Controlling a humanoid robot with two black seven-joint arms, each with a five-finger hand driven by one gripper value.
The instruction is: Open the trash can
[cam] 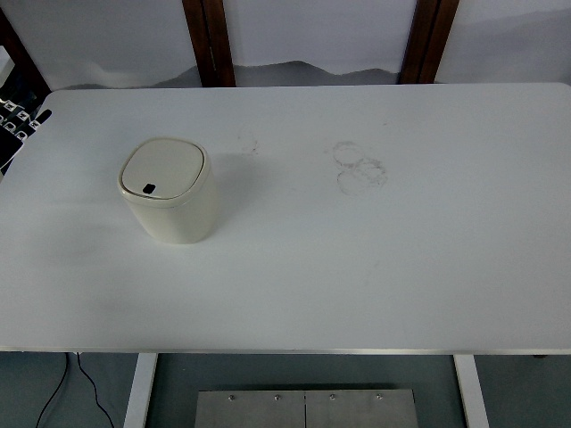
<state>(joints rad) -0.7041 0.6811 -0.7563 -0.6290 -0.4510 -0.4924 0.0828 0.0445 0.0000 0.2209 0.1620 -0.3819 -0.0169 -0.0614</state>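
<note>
In the top view, a cream trash can [169, 190] stood upright left of centre on the white table [375, 267], its lid [163, 169] shut and the dark push button [149, 188] at the lid's near edge. The left robot hand was visible at the far left edge, open; the right was not visible, so its state could not be told. Sitting toward the left edge, the can probably favoured the left arm. Faint ring stains [359, 168] marked the upper middle of the frame.

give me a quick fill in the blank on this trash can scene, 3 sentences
1. The lid of the trash can is ____.
2. The trash can stands on the ____ half of the white table.
3. The ring-shaped stains lie to the ____ of the trash can.

Missing words: closed; left; right
</note>
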